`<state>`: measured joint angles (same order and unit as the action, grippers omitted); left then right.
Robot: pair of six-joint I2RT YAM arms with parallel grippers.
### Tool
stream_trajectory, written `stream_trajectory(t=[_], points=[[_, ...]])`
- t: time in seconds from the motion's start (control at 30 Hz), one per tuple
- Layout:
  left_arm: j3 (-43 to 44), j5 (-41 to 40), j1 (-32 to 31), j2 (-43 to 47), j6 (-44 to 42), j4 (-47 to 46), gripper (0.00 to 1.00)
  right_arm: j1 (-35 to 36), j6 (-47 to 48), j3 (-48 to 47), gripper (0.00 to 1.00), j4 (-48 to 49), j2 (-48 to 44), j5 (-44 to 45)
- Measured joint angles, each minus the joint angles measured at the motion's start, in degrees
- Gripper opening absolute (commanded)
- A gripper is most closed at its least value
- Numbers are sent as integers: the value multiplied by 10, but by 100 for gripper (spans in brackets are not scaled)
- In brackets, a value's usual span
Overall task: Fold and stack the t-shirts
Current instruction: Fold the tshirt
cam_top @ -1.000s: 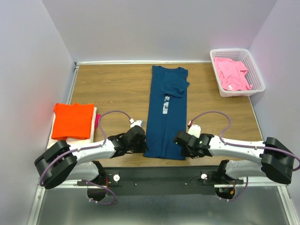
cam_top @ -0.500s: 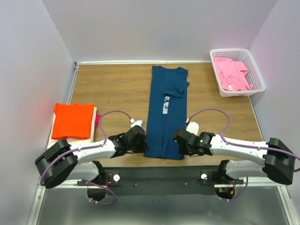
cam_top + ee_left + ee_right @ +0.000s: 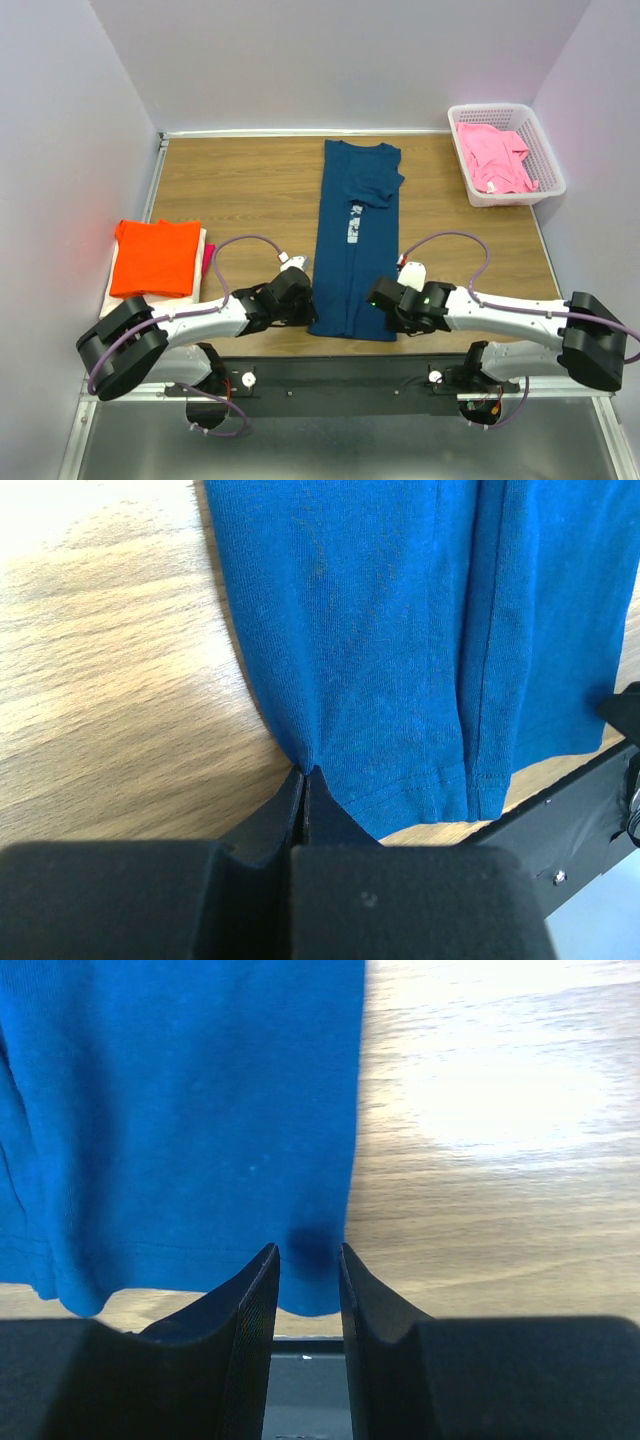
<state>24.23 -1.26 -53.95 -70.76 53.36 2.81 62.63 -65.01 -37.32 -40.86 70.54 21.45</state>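
The dark navy t-shirt (image 3: 355, 240) lies folded into a long strip down the middle of the table, its white print facing up. My left gripper (image 3: 303, 306) is shut on the shirt's near left hem corner (image 3: 330, 770), low on the wood. My right gripper (image 3: 384, 299) is open at the near right hem corner; its jaws straddle the cloth edge (image 3: 315, 1260) with a narrow gap. The orange t-shirt (image 3: 155, 257) tops a folded stack at the left, with a white one (image 3: 115, 297) and a magenta edge (image 3: 208, 258) beneath. The pink t-shirt (image 3: 495, 155) lies in the basket.
The white lattice basket (image 3: 505, 108) stands at the back right corner. Grey walls close in the table on three sides. The black mounting rail (image 3: 340, 375) runs along the near edge, just in front of both grippers.
My right gripper is still at the shirt's near right corner. The left gripper and the shirt have hardly moved.
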Motion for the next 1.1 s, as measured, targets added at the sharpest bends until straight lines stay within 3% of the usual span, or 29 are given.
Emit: stream_trajectory(t=[0.3,0.6,1.1], points=[[0,2,0,-2,0,-2,0,3,-6,-6,36,-23,-9,10],[0,4,0,-3,0,-5,0,30,-3,-37,36,-15,62,14],[0,5,0,-3,0,-5,0,37,-12,-18,9,12,73,14]])
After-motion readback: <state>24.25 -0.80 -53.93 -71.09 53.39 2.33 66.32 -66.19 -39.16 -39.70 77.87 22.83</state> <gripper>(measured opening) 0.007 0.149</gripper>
